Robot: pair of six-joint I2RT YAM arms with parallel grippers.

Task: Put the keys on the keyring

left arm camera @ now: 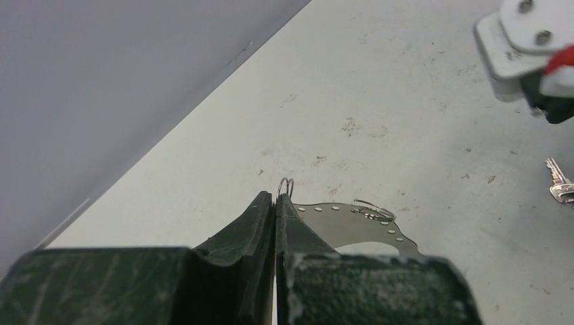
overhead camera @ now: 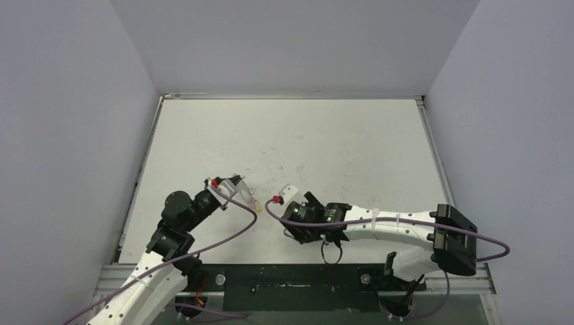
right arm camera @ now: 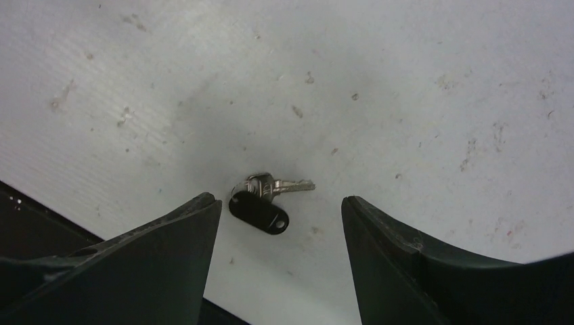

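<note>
While left gripper (left arm camera: 276, 203) pinches keyring (left arm camera: 352, 227), right gripper (right arm camera: 281, 200) gapes over silvery key (right arm camera: 259, 212).

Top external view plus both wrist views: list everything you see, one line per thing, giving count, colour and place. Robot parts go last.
keyring: one, silvery, small holes along its edge, gripped by the left claw
key: one, silvery blade, black tag, on the table between the right claw's fingers, untouched
small yellowish item: one, beside the left claw; too small to identify
table: one, white, scuffed
walls: grey, three sides
cables: two, purple, one per arm
arms: two, white and black, left arm, right arm
left claw: black, shut on keyring
right claw: black, open
</note>
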